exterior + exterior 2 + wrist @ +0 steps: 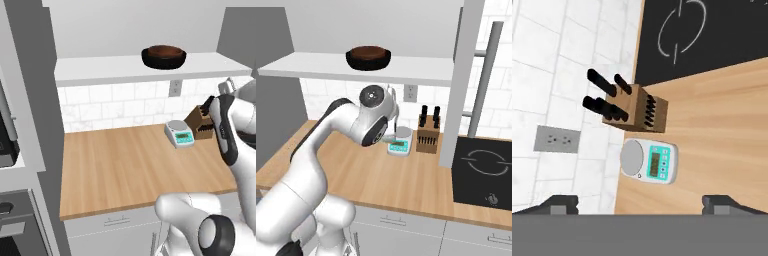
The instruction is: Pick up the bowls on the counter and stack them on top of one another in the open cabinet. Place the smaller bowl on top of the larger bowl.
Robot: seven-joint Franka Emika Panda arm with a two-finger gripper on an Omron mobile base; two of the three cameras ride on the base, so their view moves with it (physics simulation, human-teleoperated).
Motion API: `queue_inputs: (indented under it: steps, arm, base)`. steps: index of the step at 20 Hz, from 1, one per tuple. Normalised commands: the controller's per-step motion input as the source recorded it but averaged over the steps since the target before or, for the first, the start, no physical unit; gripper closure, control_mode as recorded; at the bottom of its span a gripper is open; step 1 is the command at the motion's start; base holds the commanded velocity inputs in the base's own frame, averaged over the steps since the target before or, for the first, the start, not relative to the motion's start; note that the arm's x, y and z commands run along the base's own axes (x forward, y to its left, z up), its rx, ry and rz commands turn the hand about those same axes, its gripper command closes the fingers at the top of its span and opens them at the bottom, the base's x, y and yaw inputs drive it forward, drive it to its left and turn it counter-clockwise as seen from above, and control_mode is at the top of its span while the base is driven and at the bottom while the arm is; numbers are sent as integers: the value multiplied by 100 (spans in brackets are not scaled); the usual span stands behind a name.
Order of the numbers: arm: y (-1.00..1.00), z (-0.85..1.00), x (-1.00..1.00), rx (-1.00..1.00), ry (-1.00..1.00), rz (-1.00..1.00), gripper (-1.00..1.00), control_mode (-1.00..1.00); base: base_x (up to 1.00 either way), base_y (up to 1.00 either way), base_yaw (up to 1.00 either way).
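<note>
Arm bent over counter, claw released, empty, above scale

Kitchen corner, white marble tile running along the back wall.

A wall outlet sits in the tile, just above a wooden knife block and a small kitchen scale with a teal face, the two just beside each other. To the right, a black induction cooktop lies flush in the worktop, past a grey upright panel. Over on the left stands a dark grey tall cabinet, an oven low beside it. Pale grey drawer fronts run below.
</note>
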Motion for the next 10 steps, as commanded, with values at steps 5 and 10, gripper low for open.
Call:
queue_inputs:
  steps: [5,10]
  arm:
    - [-48,-56,-100,3,-73,0,-100,-100]
    - [-2,13,-38,0,-33,0,-100,-100]
  base:
    - [0,0,0]
    - [0,0,0]
